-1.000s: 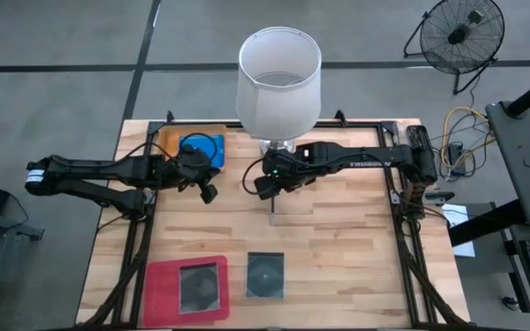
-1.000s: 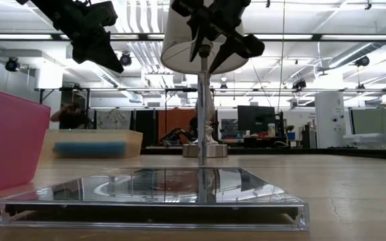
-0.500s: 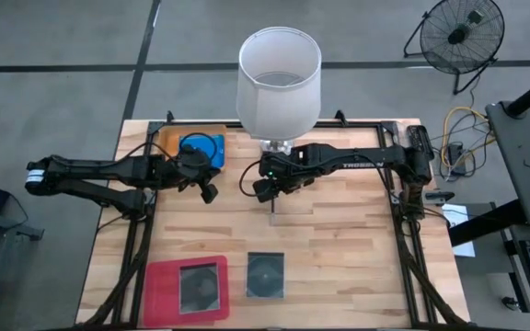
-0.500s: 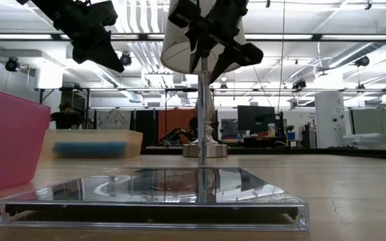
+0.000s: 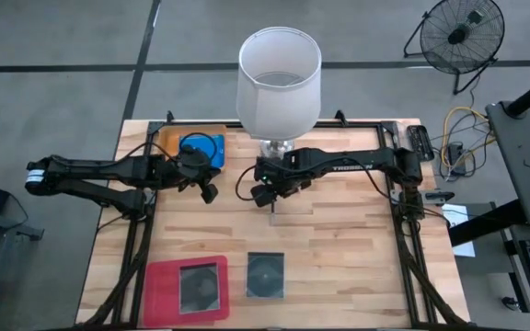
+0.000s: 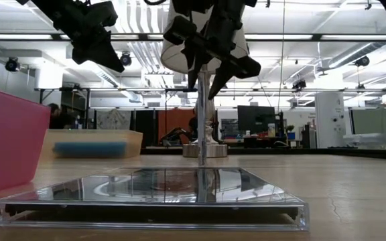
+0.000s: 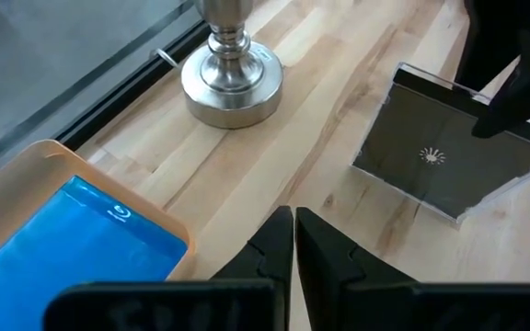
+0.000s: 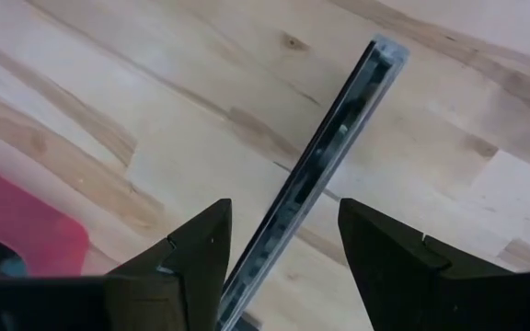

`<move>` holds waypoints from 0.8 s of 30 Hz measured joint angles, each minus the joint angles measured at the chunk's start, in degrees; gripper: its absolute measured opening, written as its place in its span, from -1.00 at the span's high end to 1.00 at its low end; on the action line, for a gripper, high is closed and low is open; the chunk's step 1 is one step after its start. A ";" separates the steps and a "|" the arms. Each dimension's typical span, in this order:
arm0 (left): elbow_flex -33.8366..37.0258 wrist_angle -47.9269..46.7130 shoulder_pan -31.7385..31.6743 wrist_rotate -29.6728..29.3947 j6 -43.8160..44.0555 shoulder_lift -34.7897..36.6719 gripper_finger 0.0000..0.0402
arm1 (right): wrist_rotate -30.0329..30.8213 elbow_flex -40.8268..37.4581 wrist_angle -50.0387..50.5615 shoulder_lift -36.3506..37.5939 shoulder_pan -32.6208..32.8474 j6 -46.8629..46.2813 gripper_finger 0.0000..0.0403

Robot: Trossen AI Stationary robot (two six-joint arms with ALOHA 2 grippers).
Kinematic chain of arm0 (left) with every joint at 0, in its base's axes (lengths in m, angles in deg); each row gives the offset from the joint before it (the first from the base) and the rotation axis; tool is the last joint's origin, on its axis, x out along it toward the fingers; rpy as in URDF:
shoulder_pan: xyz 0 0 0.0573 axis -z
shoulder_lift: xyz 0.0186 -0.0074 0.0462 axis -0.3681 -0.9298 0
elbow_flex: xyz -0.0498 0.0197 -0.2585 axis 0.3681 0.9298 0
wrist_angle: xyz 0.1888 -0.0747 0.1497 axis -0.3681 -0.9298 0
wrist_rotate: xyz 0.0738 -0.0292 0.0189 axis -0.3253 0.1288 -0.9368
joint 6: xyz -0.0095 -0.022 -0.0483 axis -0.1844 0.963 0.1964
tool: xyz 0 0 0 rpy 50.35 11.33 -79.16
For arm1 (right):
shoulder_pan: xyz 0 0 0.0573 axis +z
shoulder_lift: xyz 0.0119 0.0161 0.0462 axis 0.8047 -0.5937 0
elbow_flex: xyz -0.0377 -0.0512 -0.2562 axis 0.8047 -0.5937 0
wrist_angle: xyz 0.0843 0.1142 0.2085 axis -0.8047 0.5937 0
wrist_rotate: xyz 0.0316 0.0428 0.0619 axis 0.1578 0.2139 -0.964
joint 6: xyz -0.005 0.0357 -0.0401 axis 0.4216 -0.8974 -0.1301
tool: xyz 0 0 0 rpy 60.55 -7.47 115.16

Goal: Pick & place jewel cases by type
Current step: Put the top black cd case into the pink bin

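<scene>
A dark transparent jewel case [image 7: 431, 156] stands upright on its lower edge at the table's middle and shows as a thin line [image 5: 272, 208] [image 6: 202, 134]. My right gripper [image 5: 266, 193] [image 6: 204, 90] hangs over it, pointing down and open. Its fingers stand on either side of the case's top edge [image 8: 339, 119], with gaps showing. My left gripper [image 5: 208, 193] [image 7: 294, 221] is shut on nothing, raised beside the orange tray [image 5: 168, 140], which holds a blue case [image 5: 201, 147] [image 7: 72, 239]. Another dark case [image 5: 266, 274] [image 6: 153, 194] lies flat near the front edge. A third [image 5: 199, 287] lies in the pink tray [image 5: 159, 296].
A lamp with a white shade [image 5: 279, 78] and a metal foot [image 7: 233, 78] stands at the far middle, just behind the upright case. The pink tray's wall [image 6: 5, 140] rises at the near left. Bare wood lies to the right of the cases.
My right gripper has come down and a little toward the table's left, so that its open fingers now straddle the top of the upright case. The case has stayed where it stood.
</scene>
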 joint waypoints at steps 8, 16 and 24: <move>0.00 0.02 0.00 0.08 -0.02 0.00 1.00 | 0.18 0.00 -0.10 -0.07 -0.42 0.03 0.17; 0.00 0.02 0.00 0.06 0.48 0.00 1.00 | 0.00 0.00 -0.10 -0.07 -0.37 0.77 0.65; 0.00 0.02 0.01 0.06 0.53 0.00 1.00 | 0.01 -0.03 -0.08 -0.07 -0.37 1.77 0.86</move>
